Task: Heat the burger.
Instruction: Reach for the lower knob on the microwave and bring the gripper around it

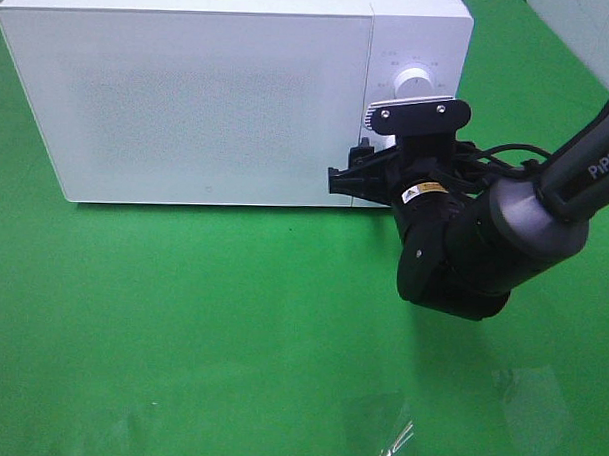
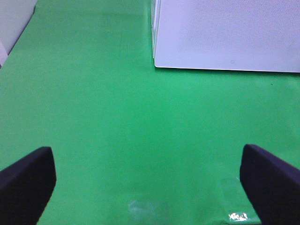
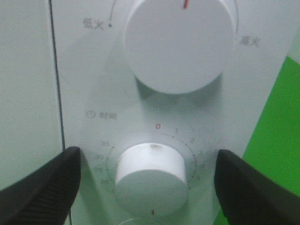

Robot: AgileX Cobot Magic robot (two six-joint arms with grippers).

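The burger is out of view. The white microwave (image 1: pixel 189 104) stands at the back of the green cloth with its door shut. My right gripper (image 1: pixel 352 173) is up against its control panel. In the right wrist view this gripper (image 3: pixel 147 185) is open, one black finger (image 3: pixel 42 187) on each side of the lower timer knob (image 3: pixel 150 176), with a gap on both sides. The larger power knob (image 3: pixel 180 44) sits above it. My left gripper (image 2: pixel 147 187) is open over bare cloth, facing the microwave's lower front corner (image 2: pixel 225 33), and holds nothing.
Two clear shiny patches lie on the cloth near the front, one (image 1: pixel 378 426) in the middle and one (image 1: pixel 524 396) to the right. A pale surface (image 1: pixel 592 28) borders the cloth at the back right. The right arm (image 1: pixel 504 235) reaches in from the right.
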